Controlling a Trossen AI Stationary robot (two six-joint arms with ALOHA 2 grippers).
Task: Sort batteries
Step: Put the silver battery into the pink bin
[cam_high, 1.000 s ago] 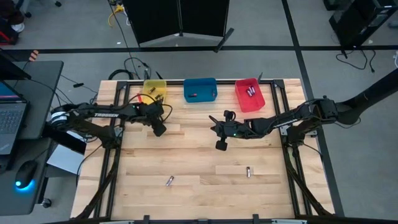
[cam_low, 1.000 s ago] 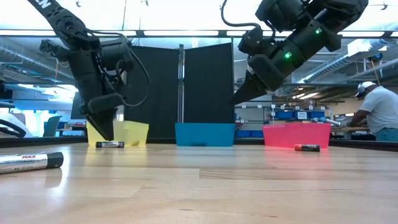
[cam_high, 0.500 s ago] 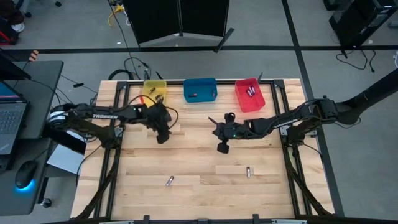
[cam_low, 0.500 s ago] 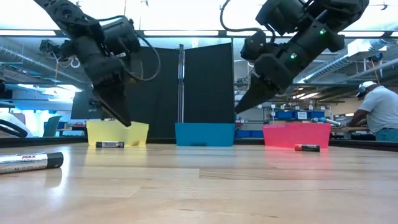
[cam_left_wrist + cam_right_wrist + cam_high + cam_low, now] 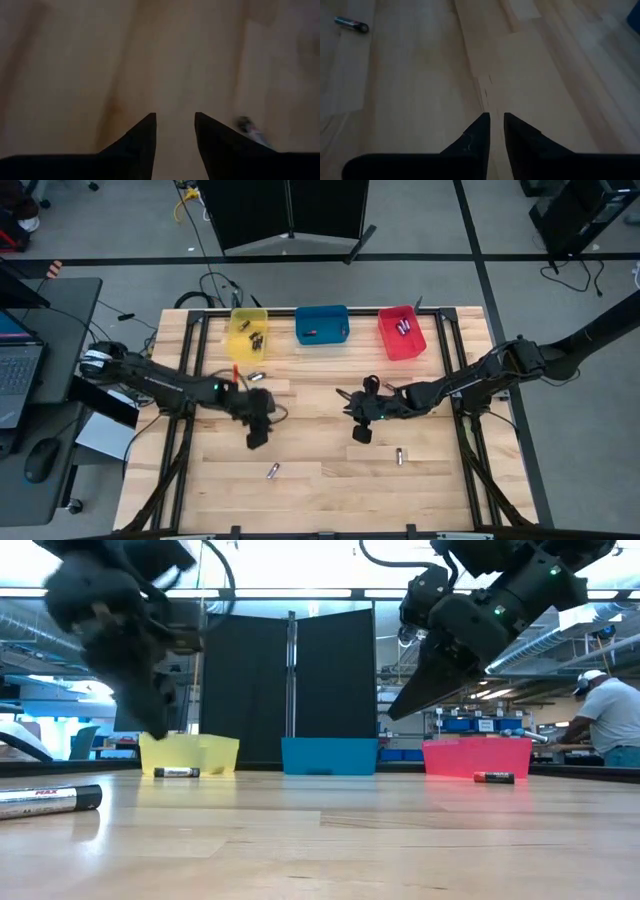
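Hovering left gripper (image 5: 257,439), fingers open, empty | right gripper (image 5: 360,435) slightly parted, empty | batteries (image 5: 272,471) light, stiff, slippery, roll; pinch mid-barrel

Both arms are dark, near-black, built of jointed tubular links with black cables looping alongside. The right arm (image 5: 470,380) carries small green lights near its wrist. Each ends in two tapered, pointed black fingers (image 5: 475,137).
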